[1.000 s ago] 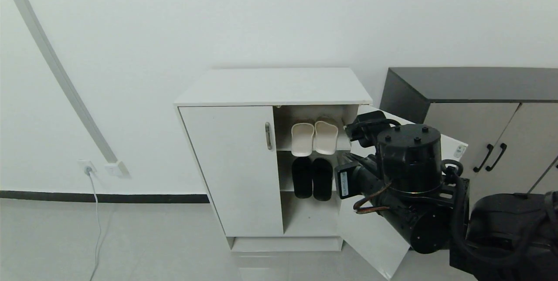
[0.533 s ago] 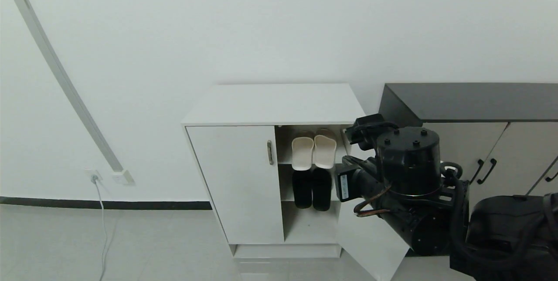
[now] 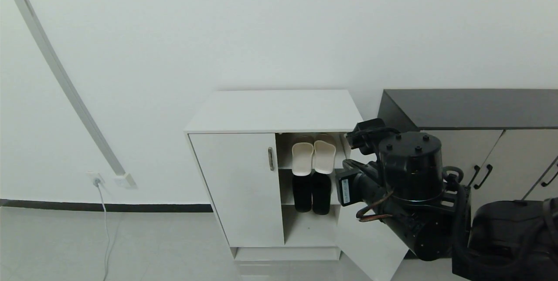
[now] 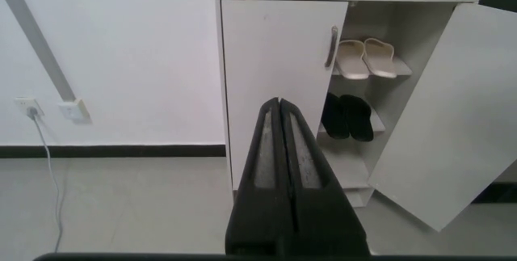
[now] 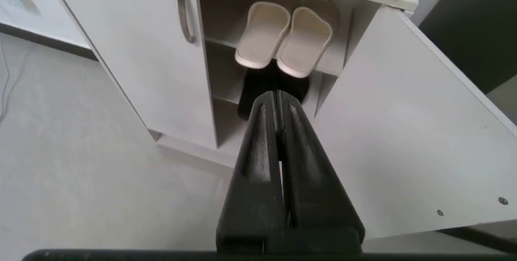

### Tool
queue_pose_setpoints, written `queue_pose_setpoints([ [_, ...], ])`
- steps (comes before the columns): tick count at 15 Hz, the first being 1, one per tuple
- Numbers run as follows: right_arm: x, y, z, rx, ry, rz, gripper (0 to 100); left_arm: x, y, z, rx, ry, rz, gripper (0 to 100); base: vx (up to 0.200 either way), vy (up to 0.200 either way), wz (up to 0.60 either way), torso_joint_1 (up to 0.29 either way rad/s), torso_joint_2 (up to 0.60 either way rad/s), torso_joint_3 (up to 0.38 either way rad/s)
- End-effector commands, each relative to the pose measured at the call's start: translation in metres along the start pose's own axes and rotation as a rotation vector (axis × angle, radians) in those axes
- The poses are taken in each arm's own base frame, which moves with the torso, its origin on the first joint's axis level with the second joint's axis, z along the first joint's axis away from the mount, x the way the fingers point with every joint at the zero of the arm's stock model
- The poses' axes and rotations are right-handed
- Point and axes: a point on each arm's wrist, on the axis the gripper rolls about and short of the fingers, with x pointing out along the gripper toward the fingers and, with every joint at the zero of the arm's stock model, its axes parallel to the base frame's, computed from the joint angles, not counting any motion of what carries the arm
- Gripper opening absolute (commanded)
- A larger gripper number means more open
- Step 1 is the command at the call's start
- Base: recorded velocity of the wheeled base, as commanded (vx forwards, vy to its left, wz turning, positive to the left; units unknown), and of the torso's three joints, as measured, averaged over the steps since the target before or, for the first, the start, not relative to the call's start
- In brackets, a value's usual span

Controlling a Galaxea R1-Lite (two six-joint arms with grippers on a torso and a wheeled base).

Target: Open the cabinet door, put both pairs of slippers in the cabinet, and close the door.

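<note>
Right gripper (image 5: 279, 98) faces shelved cream slippers (image 5: 284, 39), apart.

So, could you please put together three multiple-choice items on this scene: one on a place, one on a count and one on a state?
1. Where at the cabinet do the cream slippers lie?
A) on the floor before it
B) on its roof
C) on its top shelf

2. How many pairs of slippers are inside the cabinet?
A) one
B) two
C) three

3. How does the right door stand?
A) open
B) shut
C) taken off

Answers:
1 C: they lie on the top shelf, directly above the black slippers.
2 B: there is one cream pair and one black pair.
3 A: it is swung outward, while the left door is shut.
</note>
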Motion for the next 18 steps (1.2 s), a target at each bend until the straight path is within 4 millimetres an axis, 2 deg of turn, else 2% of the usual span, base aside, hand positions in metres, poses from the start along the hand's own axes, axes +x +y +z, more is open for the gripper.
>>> queue_pose_setpoints([
  [1,0.0,0.0003,-0.0003,-0.001,0.001,0.003,0,0.0001,0.0,0.0,0.0,0.001,0.0,0,0.0,0.0,0.0,0.0,0.0,0.0],
  [6,-0.0021,-0.0007,-0.0024,-0.003,0.002,0.029,0,0.0001,0.0,0.0,0.0,0.001,0.0,0,0.0,0.0,0.0,0.0,0.0,0.0],
  [12,-0.0024,-0.0009,-0.0033,-0.004,-0.013,0.035,0,0.0001,0.0,0.0,0.0,0.001,0.0,0,0.0,0.0,-0.6,0.005,0.0,0.001],
  [18,-0.0018,-0.0026,-0.0035,-0.009,-0.035,0.046,0,0.0001,0.0,0.0,0.0,0.001,0.0,0,0.0,0.0,0.0,0.0,0.0,0.0],
])
